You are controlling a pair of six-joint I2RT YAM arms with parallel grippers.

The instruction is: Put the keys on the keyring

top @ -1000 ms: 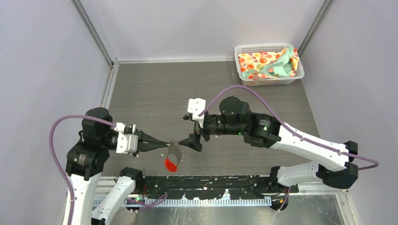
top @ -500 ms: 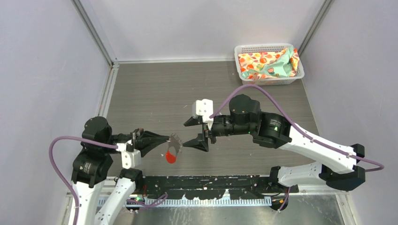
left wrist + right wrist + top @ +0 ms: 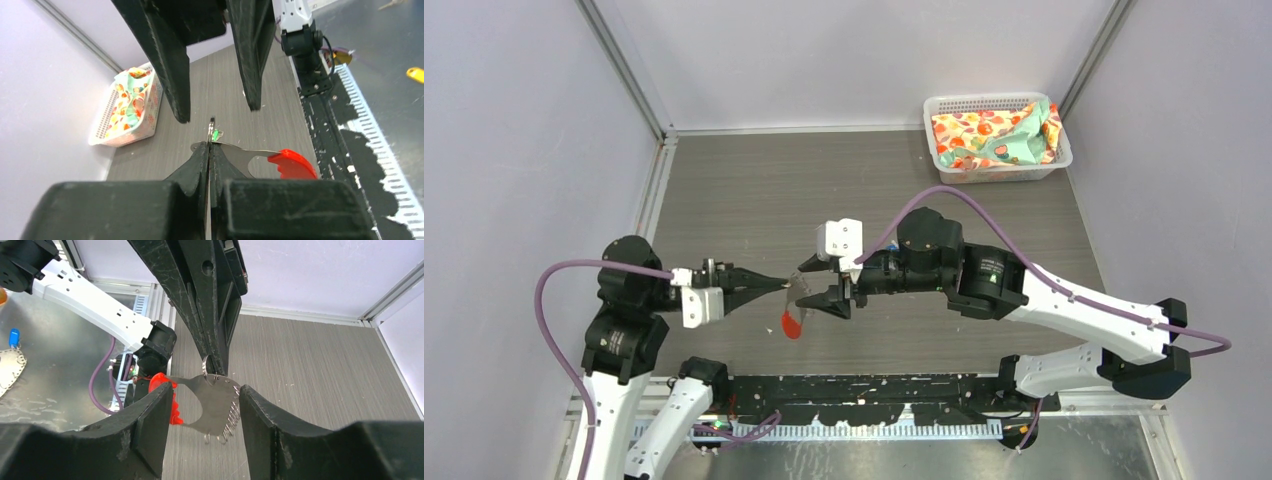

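From above, just ahead of the left claw (image 3: 779, 285), the keyring (image 3: 796, 302) is hanging clear of the grey surface (image 3: 754, 190), with its red tag (image 3: 791, 325) dangling below the tips. The left claw is pressing together on the keyring's upper edge. The right claw (image 3: 821, 286) is facing it from the opposite side with its fingers spread, one on each side of the keyring. Far behind the right claw, a white basket (image 3: 999, 172) of patterned cloth (image 3: 994, 135) is sitting in the back corner.

Through the left wrist camera, the left claw (image 3: 209, 150) is showing its fingers closed flat together, pinching the keyring (image 3: 240, 156), whose silvery plate is running off to the right of the tips and ending in the red tag (image 3: 292, 165). A green speck (image 3: 216, 134) is sitting just past the tips, too small to identify. The right claw (image 3: 218, 114) is hanging spread beyond it.

Through the right wrist camera, the right claw (image 3: 206, 390) is standing apart, and the keyring (image 3: 217, 407) is hanging between its fingers under the pinching left claw (image 3: 212, 371). Small wire loops (image 3: 227, 430) are lining the plate's lower edge. Whether either finger is touching the plate, I cannot tell.
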